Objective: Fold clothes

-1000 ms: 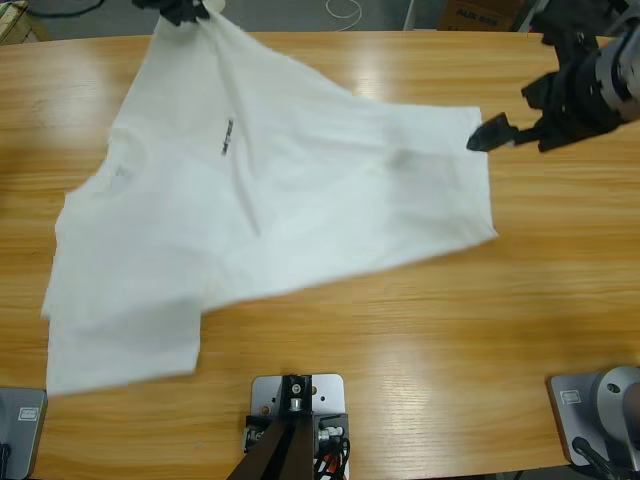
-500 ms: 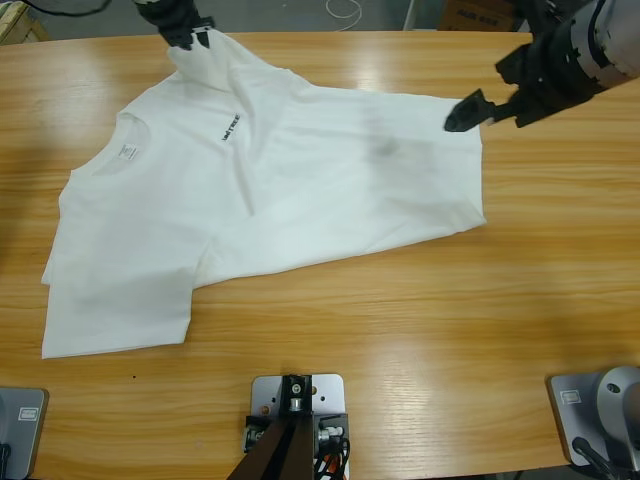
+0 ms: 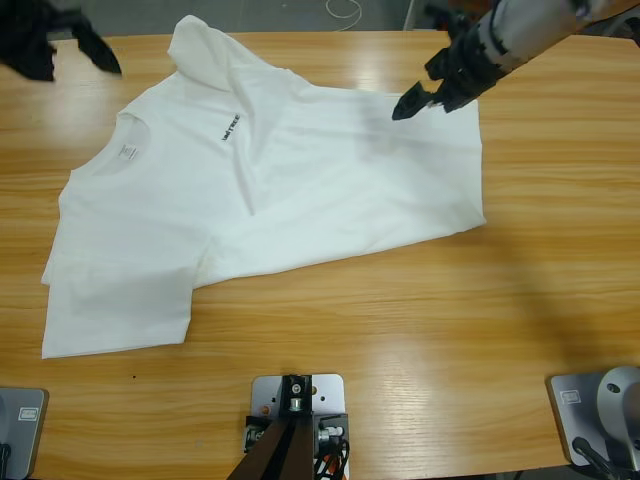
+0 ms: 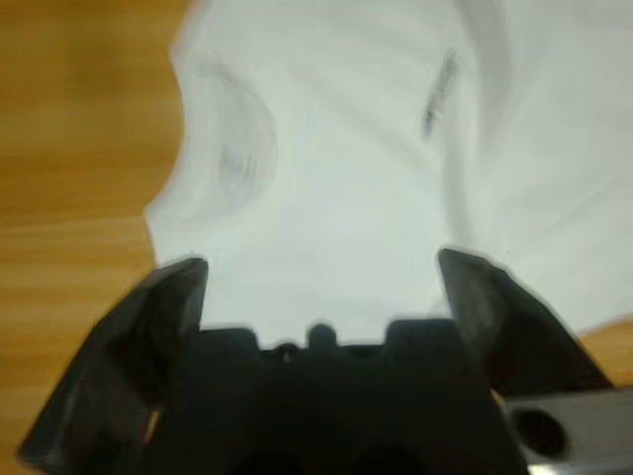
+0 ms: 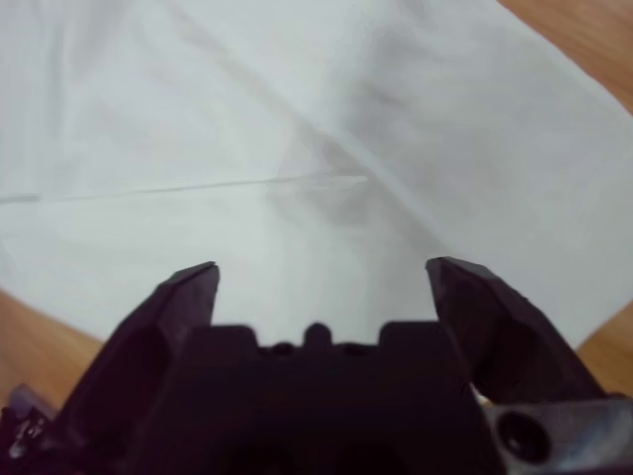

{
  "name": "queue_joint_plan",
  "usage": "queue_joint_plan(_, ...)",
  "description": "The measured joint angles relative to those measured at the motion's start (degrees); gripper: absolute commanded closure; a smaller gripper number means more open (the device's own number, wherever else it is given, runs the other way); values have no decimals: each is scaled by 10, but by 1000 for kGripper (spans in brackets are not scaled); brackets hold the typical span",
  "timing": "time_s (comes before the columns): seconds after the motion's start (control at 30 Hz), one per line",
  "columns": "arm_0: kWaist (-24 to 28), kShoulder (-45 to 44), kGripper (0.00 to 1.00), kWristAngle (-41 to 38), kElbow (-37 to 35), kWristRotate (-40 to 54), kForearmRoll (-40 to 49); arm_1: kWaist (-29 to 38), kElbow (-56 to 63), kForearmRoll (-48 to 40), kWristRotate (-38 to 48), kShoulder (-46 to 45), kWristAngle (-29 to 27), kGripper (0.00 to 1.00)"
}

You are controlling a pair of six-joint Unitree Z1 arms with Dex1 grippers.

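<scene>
Wooden table (image 3: 560, 300): white T-shirt (image 3: 250, 200) spread mostly flat; left gripper (image 3: 60, 45), right gripper (image 3: 425, 95) both wide, empty.

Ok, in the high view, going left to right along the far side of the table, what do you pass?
left gripper → neck label → dark print on the white T-shirt → right gripper, jaws open above the shirt.

- The left end effector (image 3: 75, 45) has let go of the shirt (image 3: 260, 190) — it now hangs open, off to the far left corner.
- The right end effector (image 3: 425, 95) has moved inward over the shirt's upper right edge — empty.
- The shirt's lifted corner still sits bunched up at the desk's far edge.
</scene>
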Motion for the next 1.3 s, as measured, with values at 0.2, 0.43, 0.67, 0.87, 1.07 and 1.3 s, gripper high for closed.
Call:
queue_joint_plan(0.2,-4,-30,23,-29,63,-8,-20,-7,-23,-2,-19,60,44,153)
queue_joint_plan(0.43,-22,-34,23,-29,71,-16,-24,-17,-23,-7,-32,87,66,243)
queue_joint_plan(0.67,-34,-40,21,-29,71,-16,-24,-38,-23,-27,-45,109,81,243)
queue_joint_plan(0.87,-44,-40,18,-29,71,-16,-24,-38,-23,-37,-47,125,93,243)
queue_joint_plan(1.07,-45,-40,18,-29,71,-16,-24,-38,-23,-45,-49,130,98,349)
queue_joint_plan(1.3,-45,-40,18,-29,71,-16,-25,-32,-22,-47,-51,131,98,345)
